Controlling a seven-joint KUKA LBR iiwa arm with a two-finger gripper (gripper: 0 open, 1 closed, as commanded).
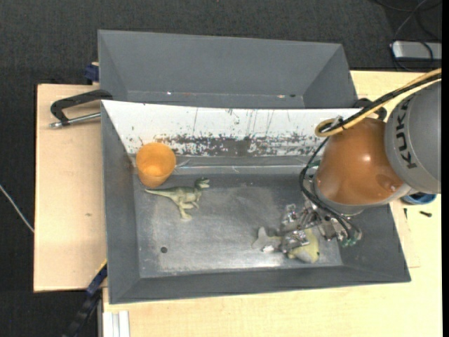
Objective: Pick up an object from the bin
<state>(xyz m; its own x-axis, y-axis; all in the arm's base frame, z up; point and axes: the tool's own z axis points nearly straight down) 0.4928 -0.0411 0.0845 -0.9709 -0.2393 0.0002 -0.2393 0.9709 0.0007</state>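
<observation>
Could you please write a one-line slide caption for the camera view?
Gripper low in the bin, lower right, beside a pale yellowish object; orange cup and toy dinosaur at left.

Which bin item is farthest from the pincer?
The orange cup, upper left. The green dinosaur sits closer, and the pale lump lies right by the pincer.

Moderate, even light falls from above on the grey bin (224, 69). The bin's far inner wall (210, 121) glares almost white, the brightest patch in view. The bin's floor (224, 220) is a duller grey with a faint sheen. The arm's orange cover (354, 167) carries a soft highlight and shades the bin's near right corner. The carpet (210, 5) behind the bin lies dark.
</observation>
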